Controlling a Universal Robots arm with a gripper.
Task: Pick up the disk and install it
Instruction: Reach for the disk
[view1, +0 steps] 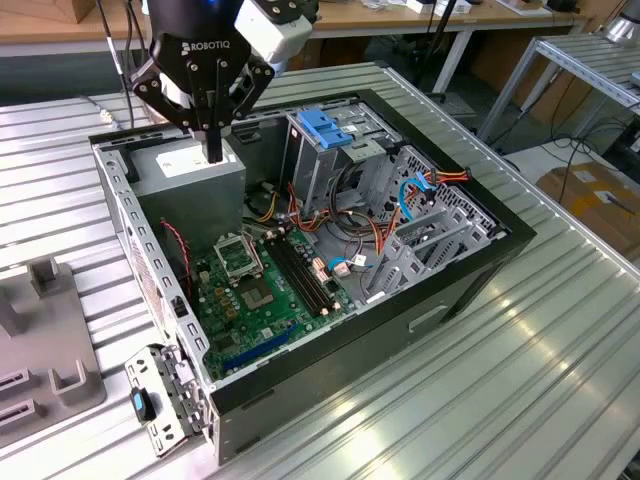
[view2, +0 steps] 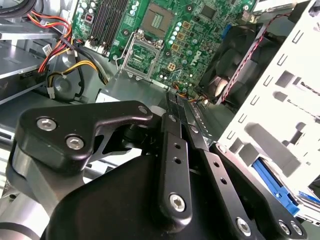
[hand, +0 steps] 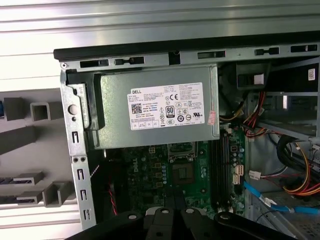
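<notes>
Black end effector (view1: 213, 153) hung over the grey power supply (view1: 195, 185) inside the open computer case (view1: 450, 290), fingers together, gripping nothing; seemingly the disk (view2: 272, 182) lay outside the case's perforated wall, blue rail running alongside it.

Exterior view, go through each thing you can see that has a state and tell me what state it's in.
computer case, lying on its side, side panel off, open upward
power supply, seated in a corner of the case, sticker facing up
gripper, shut, holding nothing, over the power supply
processor socket, bare, no cooler on it
memory slots, empty
</notes>
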